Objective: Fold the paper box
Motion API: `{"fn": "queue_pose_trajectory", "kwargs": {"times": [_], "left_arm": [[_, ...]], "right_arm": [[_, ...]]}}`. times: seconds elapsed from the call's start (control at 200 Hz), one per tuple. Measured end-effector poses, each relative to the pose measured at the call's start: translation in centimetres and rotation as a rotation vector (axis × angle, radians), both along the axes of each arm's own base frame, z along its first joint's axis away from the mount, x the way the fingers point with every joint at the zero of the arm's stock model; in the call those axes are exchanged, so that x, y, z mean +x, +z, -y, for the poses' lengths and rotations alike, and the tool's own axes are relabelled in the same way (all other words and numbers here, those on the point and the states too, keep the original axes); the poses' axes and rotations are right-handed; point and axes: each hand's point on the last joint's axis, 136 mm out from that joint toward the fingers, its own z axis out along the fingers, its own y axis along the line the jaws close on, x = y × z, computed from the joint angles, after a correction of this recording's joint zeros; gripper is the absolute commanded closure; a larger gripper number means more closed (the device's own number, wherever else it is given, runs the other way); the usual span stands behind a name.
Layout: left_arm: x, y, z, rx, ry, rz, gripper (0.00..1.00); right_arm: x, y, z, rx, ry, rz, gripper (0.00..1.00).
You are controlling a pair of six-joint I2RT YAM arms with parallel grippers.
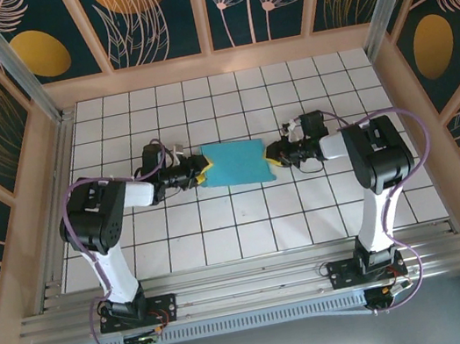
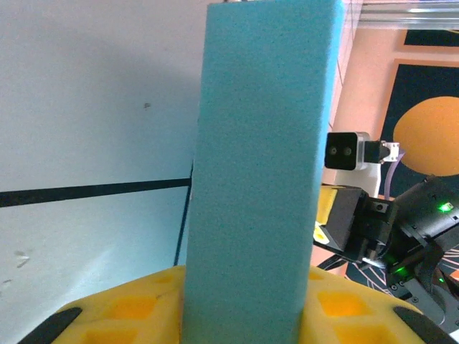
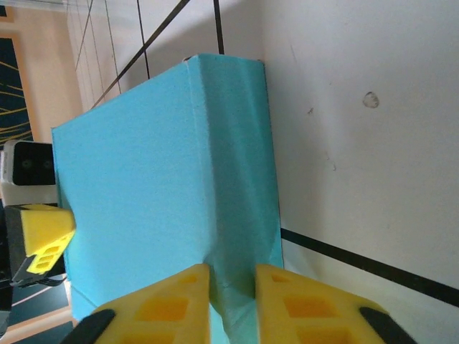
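Found paper box (image 1: 233, 164) turquoise face up, spanning the gap between the two tools over the white tiled tabletop (image 1: 188, 237); could not tell whether resting on it or lifted off.
Found left tool (image 1: 201, 174) clamped on the box's near end; from its own wrist view (image 2: 244, 315), saw yellow pads (image 2: 118, 312) pressed against both sides of a turquoise panel (image 2: 265, 143) running straight ahead from the tool, with no gap visible at either pad.
Found right tool (image 1: 270, 159) clamped on the opposite end; from its wrist view (image 3: 231, 297), saw pads (image 3: 161, 304) pinched close together on a thin creased edge of the box (image 3: 165, 179), folded wall rising just ahead of the tool, broad face spreading away to its left.
Spotted the left tool's yellow fingertip (image 3: 44, 233) at the far end of the box from the right tool; spotted the right tool's body (image 2: 351, 218) beyond the panel from the left tool.
Noted both tools facing each other, box in line between them.
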Motion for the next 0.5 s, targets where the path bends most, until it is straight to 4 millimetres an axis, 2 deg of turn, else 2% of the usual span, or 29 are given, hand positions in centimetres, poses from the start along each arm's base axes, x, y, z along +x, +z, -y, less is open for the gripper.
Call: {"fn": "queue_pose_trajectory", "kwargs": {"times": [0.305, 0.405, 0.501], "left_arm": [[0.6, 2.7, 0.6, 0.065, -0.011, 0.044, 0.72], [1.0, 3.3, 0.2, 0.093, 0.003, 0.047, 0.73], [1.0, 3.2, -0.1, 0.117, 0.016, 0.022, 0.74]], "right_arm": [[-0.4, 0.9, 2.0, -0.131, -0.087, -0.029, 0.62], [-0.5, 2.4, 2.7, -0.172, -0.114, -0.004, 0.59], [-0.2, 4.8, 3.2, -0.215, -0.129, 0.075, 0.53]]}}
